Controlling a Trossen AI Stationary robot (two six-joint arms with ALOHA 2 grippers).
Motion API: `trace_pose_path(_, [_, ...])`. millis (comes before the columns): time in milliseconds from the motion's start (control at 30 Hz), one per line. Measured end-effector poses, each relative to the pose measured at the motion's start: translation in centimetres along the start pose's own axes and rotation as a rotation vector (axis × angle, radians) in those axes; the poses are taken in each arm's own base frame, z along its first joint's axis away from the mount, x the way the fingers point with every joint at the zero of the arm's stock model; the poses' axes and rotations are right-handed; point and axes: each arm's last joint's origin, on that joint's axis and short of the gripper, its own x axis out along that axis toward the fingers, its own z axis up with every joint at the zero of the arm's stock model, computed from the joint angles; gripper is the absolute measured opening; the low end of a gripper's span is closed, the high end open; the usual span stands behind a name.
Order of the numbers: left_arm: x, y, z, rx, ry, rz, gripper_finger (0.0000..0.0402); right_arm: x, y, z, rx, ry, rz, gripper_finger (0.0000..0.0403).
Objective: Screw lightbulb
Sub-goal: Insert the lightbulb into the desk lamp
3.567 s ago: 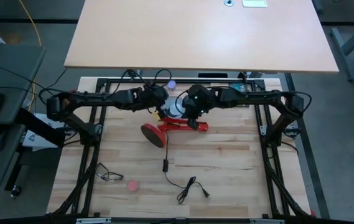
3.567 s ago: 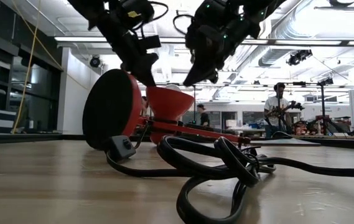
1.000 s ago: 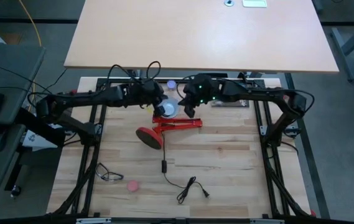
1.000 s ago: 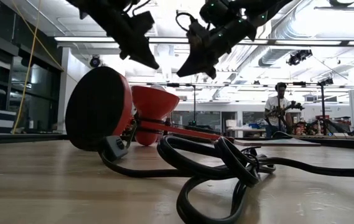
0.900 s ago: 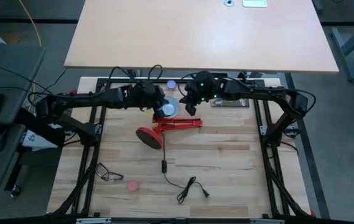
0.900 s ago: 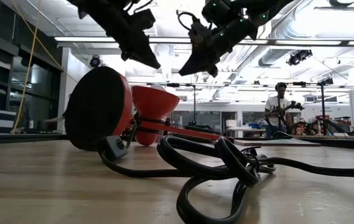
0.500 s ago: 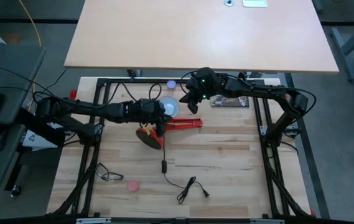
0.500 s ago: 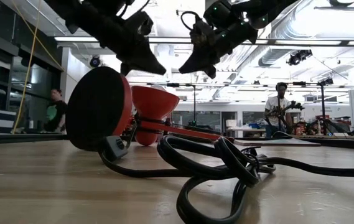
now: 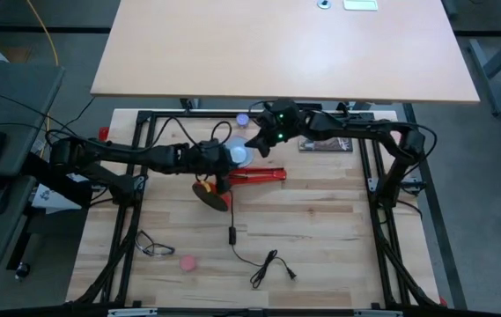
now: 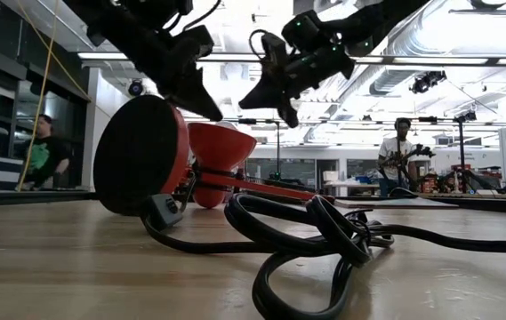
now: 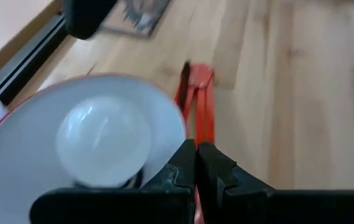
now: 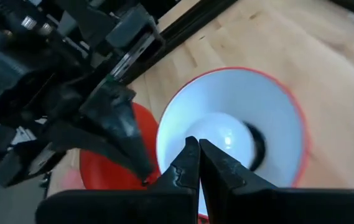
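A red lamp lies on its side on the table, with its round base toward the near edge. Its cone shade is white inside. The frosted white lightbulb sits inside the shade and also shows in the right wrist view. Its screw base is hidden. My left gripper is shut, its tips pointing down at the shade's rim, between shade and base. My right gripper is shut and hangs clear above the shade's opening. My left gripper has its shut fingertips right beside the outer side of the shade's rim, coming down from above. I cannot tell whether they touch the rim. The lamp lies on the table on its base edge and arm.
The lamp's black cord with its inline switch and plug lies coiled toward the near edge. A pink round thing lies near left, a lavender round thing at the far edge. People stand in the room behind.
My left gripper has swung a little toward the near edge and gone down to the shade's rim. My right gripper has moved toward the far edge and slightly left, tipping more level. The lamp has shifted a little to the left.
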Motion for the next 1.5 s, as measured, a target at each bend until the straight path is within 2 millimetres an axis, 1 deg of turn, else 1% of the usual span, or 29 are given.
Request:
trace_pose_path(200, [-0.1,0.3,-0.4,0.031,0.040,0.111,0.0000,1.4,-0.5,-0.4,0.105,-0.031,-0.040,0.0000])
trace_pose_path(333, [-0.1,0.7,-0.4,0.023,0.038,0.198,0.0000,1.5,-0.7,-0.4,0.130,-0.055,-0.079,0.0000])
trace_pose_path(433, [0.0,1.0,-0.3,0.009,0.025,0.219,0.0000,1.5,-0.7,-0.3,0.158,-0.066,-0.090,0.0000])
trace_pose_path(500, [-0.1,1.1,0.2,-0.040,-0.015,0.197,0.0000,1.5,-0.7,-0.3,0.188,-0.068,-0.090,0.0000])
trace_pose_path(567, [-0.6,1.1,1.4,-0.066,-0.070,0.148,0.0000,1.5,-0.7,-0.3,0.188,-0.069,-0.088,0.0000])
trace_pose_path(633, [-1.3,1.1,2.6,-0.061,-0.126,0.140,0.0000,1.5,-0.6,-0.2,0.181,-0.076,-0.082,0.0000])
trace_pose_path(700, [-1.7,1.3,3.1,-0.025,-0.136,0.171,0.0000,1.5,-0.5,0.0,0.177,-0.098,-0.071,0.0000])
trace_pose_path(833, [-1.6,2.8,2.0,0.014,-0.015,0.243,0.0000,1.4,-0.6,0.3,0.213,-0.131,-0.073,0.0000])
trace_pose_path(933, [-1.5,3.9,1.0,0.003,0.085,0.206,0.0000,1.4,-0.6,0.5,0.225,-0.150,-0.079,0.0000])
trace_pose_path(1100, [-1.4,4.3,1.2,-0.023,0.067,0.074,0.0000,2.0,-1.3,0.3,0.241,-0.173,-0.105,0.0000])
trace_pose_path(1200, [-1.0,4.4,0.5,-0.038,0.094,0.069,0.0000,3.0,-2.0,0.3,0.268,-0.161,-0.110,0.0000])
trace_pose_path(1267, [-0.9,4.6,0.2,-0.072,0.103,0.078,0.0000,3.6,-2.2,0.8,0.261,-0.160,-0.104,0.0000])
trace_pose_path(1367, [-0.9,4.8,0.1,-0.098,0.105,0.101,0.0000,4.5,-1.9,2.2,0.216,-0.162,-0.074,0.0000])
trace_pose_path(1500, [-0.9,4.9,0.1,-0.111,0.098,0.139,0.0000,5.6,-1.7,3.4,0.127,-0.097,-0.120,0.0000])
